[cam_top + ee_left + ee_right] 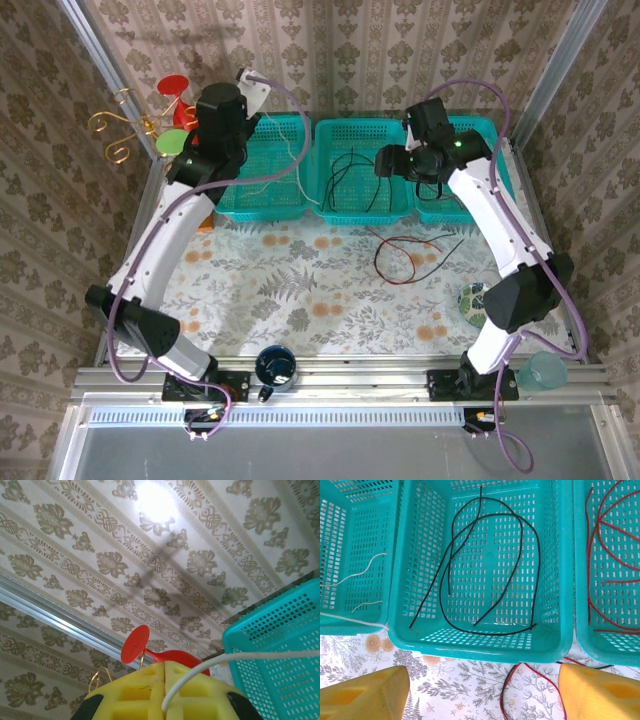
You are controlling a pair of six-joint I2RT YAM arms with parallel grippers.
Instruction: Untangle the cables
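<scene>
A pale white cable (210, 662) is pinched between the yellow fingers of my left gripper (165, 680), which is shut on it. That gripper (248, 88) is raised over the back left, and the cable trails down into the left teal basket (262, 205). Black cables (520, 545) lie looped in the middle basket (480, 647). Red cables (610, 540) lie in the right basket (582, 630). More white cable (365, 567) lies in the left basket. A red and a black cable (410, 255) lie together on the table. My right gripper (482, 695) hovers open above the middle basket, holding nothing.
A gold wire ornament with red and green discs (140, 125) stands at the back left. At the near edge there is a dark mug (275, 367). A green patterned bowl (475, 300) and a teal cup (545, 372) are at the right. Patterned walls enclose the table.
</scene>
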